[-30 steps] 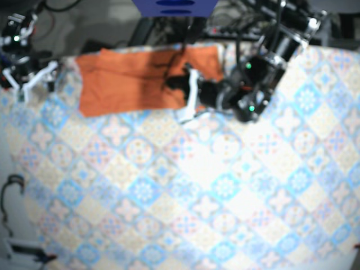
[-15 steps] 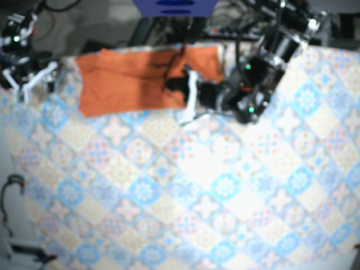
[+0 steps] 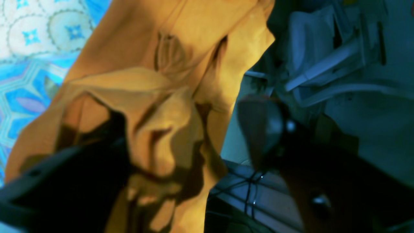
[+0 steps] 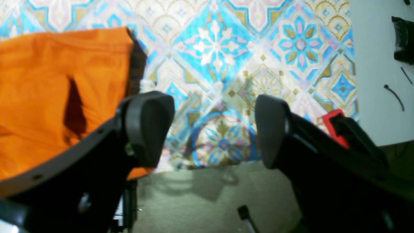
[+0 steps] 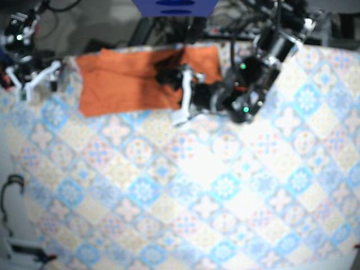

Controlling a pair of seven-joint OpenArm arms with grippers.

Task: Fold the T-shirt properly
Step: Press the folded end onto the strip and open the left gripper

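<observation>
The left claw [image 3: 190, 129] has its jaws standing apart. One dark finger [image 3: 81, 174] is sunk in a bunched, raised fold of the orange shirt [image 3: 181, 38], which drapes over it and fills most of the gap. The other finger [image 3: 262, 129] sits just beside the shirt's edge, bare, so the fabric is not pinched. Beyond that bare finger there are blurred pale frame parts and dark cables [image 3: 249, 187]. On the opposite side of the claw, the blue-and-cream patterned cloth [image 3: 32, 48] shows past the shirt.

From above, this claw reaches over the shirt, about midway between its near and far edges. The rest of the shirt lies mostly flat along the far edge of the cloth.

The right claw [image 4: 210, 129] is wide open and holds nothing. Between its pads [image 4: 148, 126] the cloth's edge shows, with grey floor [image 4: 194, 194] below it. One end of the shirt lies on one side of this claw, partly behind that pad and not touched by it. A red part [image 4: 333, 121] is on the claw's other side, with a white surface [image 4: 372, 81] beyond.

From above, the two claws are well apart, with part of the shirt between them. Beyond the shirt is a blue panel [image 5: 174, 7] with dark oval marks, too blurred to read.
</observation>
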